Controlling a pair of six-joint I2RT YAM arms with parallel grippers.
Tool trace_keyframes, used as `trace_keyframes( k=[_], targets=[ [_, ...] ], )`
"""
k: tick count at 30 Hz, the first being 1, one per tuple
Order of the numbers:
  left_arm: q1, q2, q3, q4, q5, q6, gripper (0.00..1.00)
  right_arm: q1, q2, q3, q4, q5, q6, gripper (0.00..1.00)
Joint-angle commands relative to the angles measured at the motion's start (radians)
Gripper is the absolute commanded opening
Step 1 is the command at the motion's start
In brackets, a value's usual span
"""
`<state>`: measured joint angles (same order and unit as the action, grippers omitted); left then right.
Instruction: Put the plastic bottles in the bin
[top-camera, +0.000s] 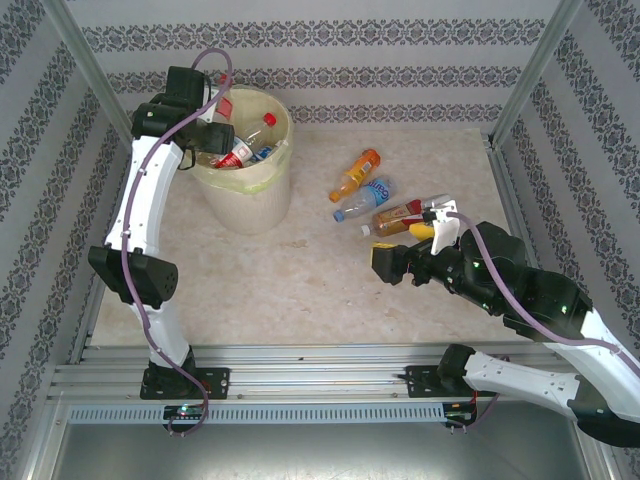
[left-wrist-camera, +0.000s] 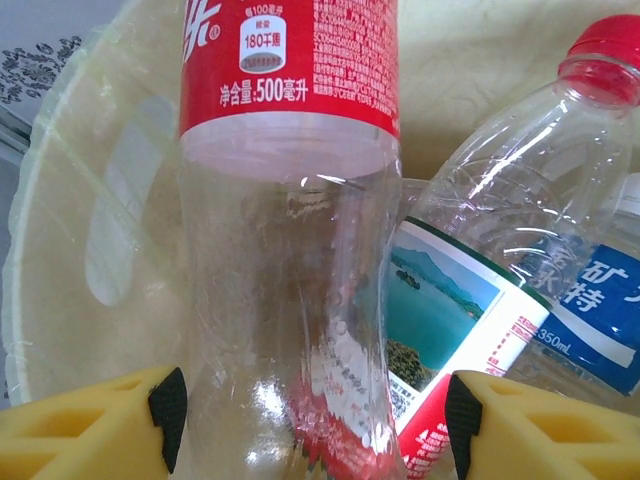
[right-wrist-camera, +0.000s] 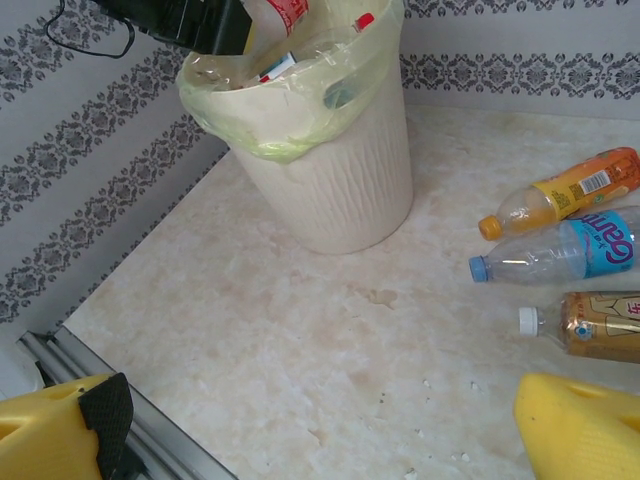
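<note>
— The bottle with the red label?
— Clear plastic, glossy, streaked with glare; the label is a shiny film.
— The bin?
— Cream plastic, matt, finely ribbed outside (a thin, glossy, pale-yellow liner wraps the rim).
— The worktop?
— Pale, marbled like stone, smooth, with a low sheen.
— The fingers of the left pincer?
— Matt yellow plastic, with black, rubbery-looking pads.
— The rails?
— Dull grey brushed metal.

Red-labelled clear bottle between yellow jaws, bin wall behind.
</note>
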<state>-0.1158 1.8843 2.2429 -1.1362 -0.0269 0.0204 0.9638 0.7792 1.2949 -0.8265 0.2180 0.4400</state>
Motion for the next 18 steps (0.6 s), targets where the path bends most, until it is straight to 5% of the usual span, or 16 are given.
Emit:
trace_keyframes(
  k=[1,4,15,18],
  targets=[
    [0.012,0.035,0.021,0.003,0.003,0.021,0.70,-0.007,-0.013,-0.003,-0.014,0.027,0.008,0.98],
    [0.012,0.036,0.002,0.003,0.017,0.027,0.59,-0.007,-0.018,-0.004,-0.018,0.032,0.011,0.98],
    [0.033,0.026,0.008,-0.024,-0.160,0.001,0.64,-0.007,-0.024,-0.008,-0.019,0.038,0.017,0.98],
    [0.044,-0.005,-0.017,0.006,-0.063,0.018,0.63,-0.007,-0.023,-0.012,-0.014,0.041,0.017,0.98]
  ],
)
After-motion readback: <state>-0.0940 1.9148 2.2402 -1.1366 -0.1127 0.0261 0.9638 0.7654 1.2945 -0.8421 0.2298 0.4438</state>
